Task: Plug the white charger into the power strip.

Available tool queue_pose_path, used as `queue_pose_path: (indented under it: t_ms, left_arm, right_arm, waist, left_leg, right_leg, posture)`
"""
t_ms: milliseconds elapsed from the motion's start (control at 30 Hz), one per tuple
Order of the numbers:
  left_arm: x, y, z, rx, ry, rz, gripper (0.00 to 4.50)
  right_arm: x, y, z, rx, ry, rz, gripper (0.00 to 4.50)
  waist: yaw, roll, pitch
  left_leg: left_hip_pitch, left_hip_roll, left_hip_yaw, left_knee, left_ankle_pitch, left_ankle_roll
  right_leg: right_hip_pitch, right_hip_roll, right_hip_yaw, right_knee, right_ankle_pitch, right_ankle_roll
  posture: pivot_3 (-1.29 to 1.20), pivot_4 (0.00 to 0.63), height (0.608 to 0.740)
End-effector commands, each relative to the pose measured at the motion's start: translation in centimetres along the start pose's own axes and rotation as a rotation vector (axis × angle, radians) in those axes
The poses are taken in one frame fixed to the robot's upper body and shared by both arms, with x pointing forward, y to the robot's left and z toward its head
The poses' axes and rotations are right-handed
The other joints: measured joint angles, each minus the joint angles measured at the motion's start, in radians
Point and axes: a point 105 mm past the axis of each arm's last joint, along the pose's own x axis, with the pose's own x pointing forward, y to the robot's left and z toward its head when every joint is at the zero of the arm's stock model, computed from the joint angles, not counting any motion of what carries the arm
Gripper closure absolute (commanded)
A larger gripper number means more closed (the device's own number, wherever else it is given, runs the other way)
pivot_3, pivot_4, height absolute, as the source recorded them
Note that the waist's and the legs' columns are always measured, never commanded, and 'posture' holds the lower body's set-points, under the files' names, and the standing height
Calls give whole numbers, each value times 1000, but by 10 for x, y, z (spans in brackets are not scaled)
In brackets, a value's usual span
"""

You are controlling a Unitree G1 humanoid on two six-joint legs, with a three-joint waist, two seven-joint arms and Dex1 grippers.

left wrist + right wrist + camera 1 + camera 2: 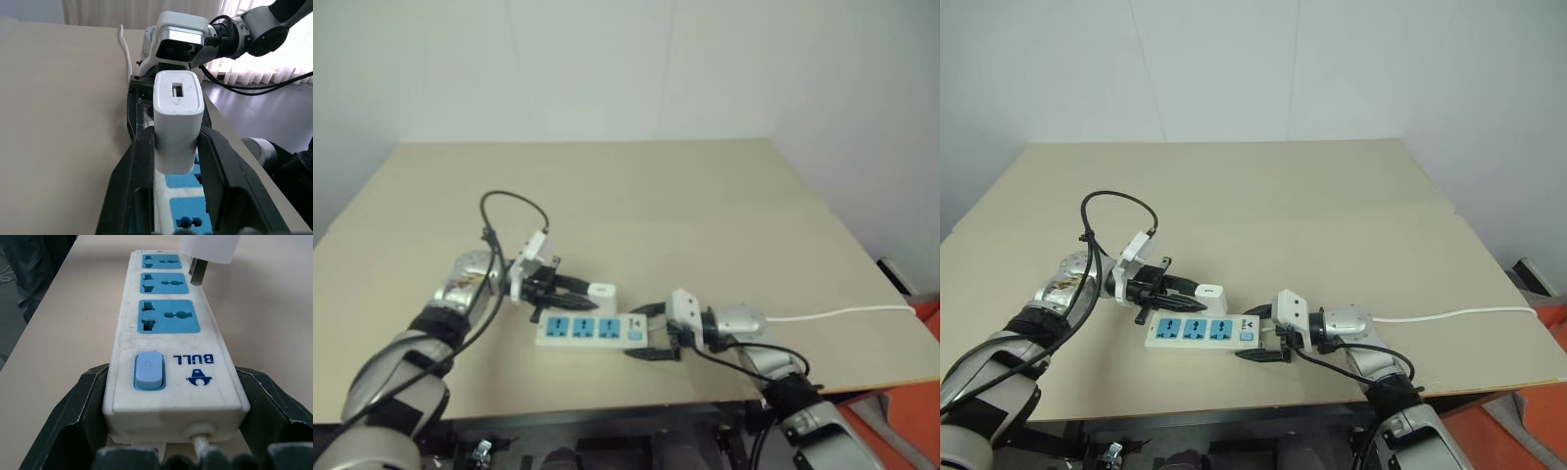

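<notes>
1. Two black-fingered grippers on a matte tan table (705, 196): left gripper (177, 161) clamped on the white charger (177, 122), a smooth rounded block above the strip.
2. Right gripper (171, 396) gripping the switch end of the glossy power strip (168, 333).
3. Charger top cropped in right wrist view; metal prongs (198, 270) showing just beside the strip's edge.

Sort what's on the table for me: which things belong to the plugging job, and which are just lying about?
In the job:
- white charger, clamped in the left end effector
- power strip, its switch end gripped by the right end effector
- the strip's white cable

Lying about:
- nothing else on the table
</notes>
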Motion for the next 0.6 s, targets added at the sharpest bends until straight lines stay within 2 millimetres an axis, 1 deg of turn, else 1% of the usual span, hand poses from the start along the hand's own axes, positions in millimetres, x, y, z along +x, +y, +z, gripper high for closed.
queue_pose_path:
  t_ms: [33, 233, 467, 600]
  left_arm:
    - [-1, -4, 7, -14, -17, -19, 3542]
    - [2, -9, -5, -45, 41, -35, 3542]
    - [5, -14, -6, -48, 46, -30, 3542]
    - [5, -11, -7, -43, 30, 6, 3542]
  right_arm:
    - [-1, 13, -30, 58, 109, 32, 1061]
    - [1, 13, -31, 54, 112, 22, 1061]
    - [1, 12, -33, 46, 115, 9, 1061]
    - [0, 10, -32, 44, 112, -1, 1061]
  waist:
    - [0, 0, 0]
    - [-1, 0, 0]
    - [-1, 0, 0]
    - [-1, 0, 0]
  left_leg:
    - [0, 0, 0, 0, 0, 0]
    - [1, 0, 0, 0, 0, 0]
    - [1, 0, 0, 0, 0, 0]
    - [2, 0, 0, 0, 0, 0]
  right_leg:
    - [0, 0, 0, 0, 0, 0]
    - [0, 0, 0, 0, 0, 0]
    - [1, 0, 0, 0, 0, 0]
    - [1, 0, 0, 0, 0, 0]
  posture:
    - [0, 150, 740]
    - [0, 150, 740]
    - [0, 150, 740]
    - [0, 150, 740]
